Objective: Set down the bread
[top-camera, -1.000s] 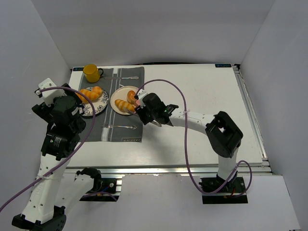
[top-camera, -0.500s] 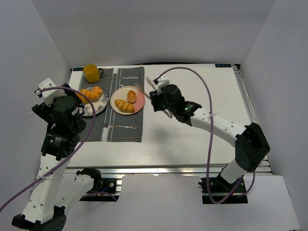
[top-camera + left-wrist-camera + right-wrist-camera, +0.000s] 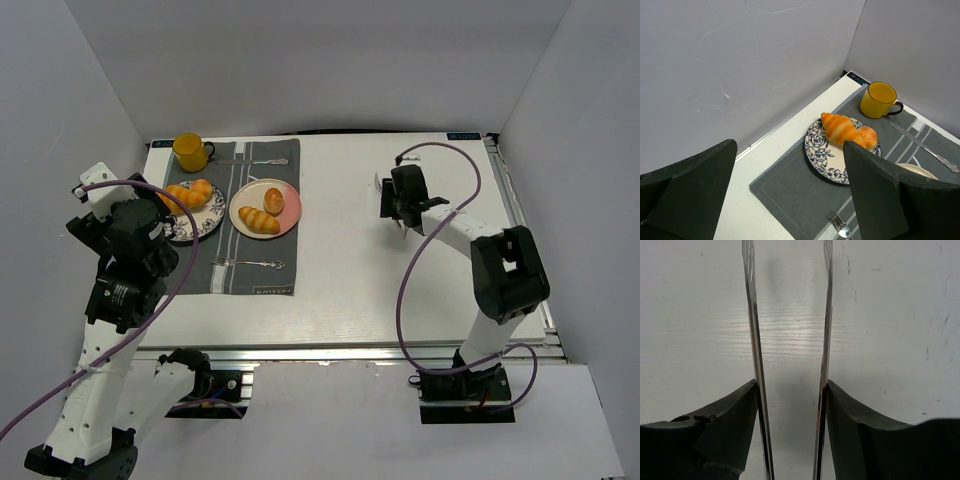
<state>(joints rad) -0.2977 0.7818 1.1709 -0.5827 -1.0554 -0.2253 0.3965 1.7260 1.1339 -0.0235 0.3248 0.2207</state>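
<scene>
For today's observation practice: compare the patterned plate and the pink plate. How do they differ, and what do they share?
Look: the patterned plate has a dark blue floral rim, while the pink plate is plain cream and pink.
Place: the patterned plate lies on the left of the grey placemat, the pink plate to its right.
Shared: both are round and each carries pieces of bread.

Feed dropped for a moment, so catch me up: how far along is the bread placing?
Done: two bread pieces lie on the pink plate, and two more on the patterned plate by the yellow mug.
In hand: metal tongs. The right gripper is part open and holds them over bare table; the left gripper is open and empty.
Left: no loose bread visible, so possibly only parking the arms.
</scene>
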